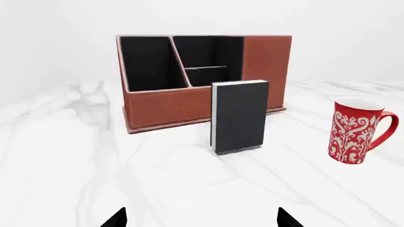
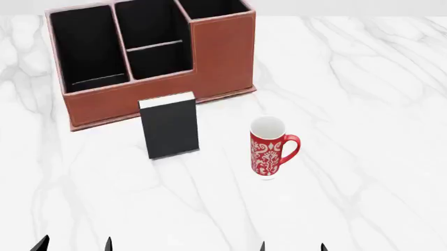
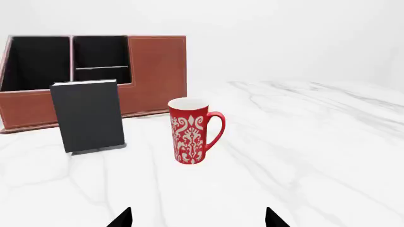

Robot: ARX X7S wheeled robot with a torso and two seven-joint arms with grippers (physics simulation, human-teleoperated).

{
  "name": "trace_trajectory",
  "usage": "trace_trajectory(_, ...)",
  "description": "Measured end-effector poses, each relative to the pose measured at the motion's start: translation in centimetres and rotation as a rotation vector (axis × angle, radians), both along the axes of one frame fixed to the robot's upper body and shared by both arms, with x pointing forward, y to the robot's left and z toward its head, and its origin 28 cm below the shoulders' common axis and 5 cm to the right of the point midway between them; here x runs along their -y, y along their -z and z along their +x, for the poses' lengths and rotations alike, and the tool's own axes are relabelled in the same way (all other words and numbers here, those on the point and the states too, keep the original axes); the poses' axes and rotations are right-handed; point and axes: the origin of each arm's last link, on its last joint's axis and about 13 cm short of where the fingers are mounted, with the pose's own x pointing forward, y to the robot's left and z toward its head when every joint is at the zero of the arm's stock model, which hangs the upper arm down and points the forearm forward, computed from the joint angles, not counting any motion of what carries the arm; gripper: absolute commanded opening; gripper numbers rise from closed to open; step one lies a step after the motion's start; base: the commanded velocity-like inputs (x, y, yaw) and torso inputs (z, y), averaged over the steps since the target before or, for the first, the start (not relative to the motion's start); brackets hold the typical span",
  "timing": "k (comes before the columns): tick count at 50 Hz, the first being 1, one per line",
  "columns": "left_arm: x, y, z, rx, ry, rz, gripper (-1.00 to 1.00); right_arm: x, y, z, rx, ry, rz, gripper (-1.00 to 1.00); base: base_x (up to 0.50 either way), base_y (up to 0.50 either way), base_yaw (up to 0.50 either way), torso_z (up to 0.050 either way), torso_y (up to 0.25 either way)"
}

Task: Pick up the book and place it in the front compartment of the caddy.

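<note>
Ahead of the left claw, well apart from its tips, the book stands upright on the marble table, black cover facing the claw and white page edges along one side. Standing on end as it does, its narrow sides are free, which probably suits a pinch across its thickness or width better than a lift off the flat. Just behind it sits the caddy, its low front wall turned toward the claw, so the front compartment lies open from above and a short carry up and over the wall should reach it. Which pocket counts as "front" is a judgement; the small middle one nearest the book seems the fair reading.

Off to the right of the left claw, and straight ahead of the right claw, stands a red mug, apart from the book. It could be knocked by a wide sweep.

Both claws are spread wide and hold nothing. Only the dark fingertips show at the picture edges, so the exact gap is hard to judge, but nothing lies between them and they touch nothing. Neither has begun to close on the book.
</note>
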Motion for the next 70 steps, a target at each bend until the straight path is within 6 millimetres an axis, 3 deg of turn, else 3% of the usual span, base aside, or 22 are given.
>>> trace_trajectory(16, 0.0, 0.0, 0.0, 0.011, -0.015, 0.034, 1.0, 0.3, -0.3, -0.1, 0.0, 0.032, -0.003, 1.0, 0.0, 0.0, 0.0, 0.0, 0.0)
trace_trajectory(22, 0.1, -0.6, -0.1, 0.052, -0.009, 0.073, 1.0, 0.7, -1.7, -0.1, 0.033, 0.054, 0.006, 1.0, 0.0, 0.0, 0.0, 0.0, 0.0)
trace_trajectory(30, 0.4, -3.4, -0.7, 0.17, 0.016, 0.095, 1.0, 2.0, -6.3, -0.4, 0.158, 0.107, 0.035, 1.0, 0.0, 0.0, 0.0, 0.0, 0.0)
trace_trajectory(39, 0.0, -8.2, -1.4, 0.304, -0.012, 0.04, 1.0, 3.4, -12.3, -2.0, 0.327, 0.157, 0.07, 1.0, 0.0, 0.0, 0.0, 0.0, 0.0)
trace_trajectory(46, -0.7, -11.9, -2.2, 0.388, -0.048, -0.032, 1.0, 3.7, -15.5, -3.5, 0.429, 0.163, 0.074, 1.0, 0.0, 0.0, 0.0, 0.0, 0.0)
trace_trajectory(56, -1.4, -15.3, -3.7, 0.477, -0.074, -0.092, 1.0, 3.6, -17.9, -4.9, 0.518, 0.158, 0.059, 1.0, 0.0, 0.0, 0.0, 0.0, 0.0)
trace_trajectory(70, -1.6, -17.0, -4.8, 0.526, -0.084, -0.113, 1.0, 3.5, -18.9, -5.7, 0.524, 0.164, 0.055, 1.0, 0.0, 0.0, 0.0, 0.0, 0.0)
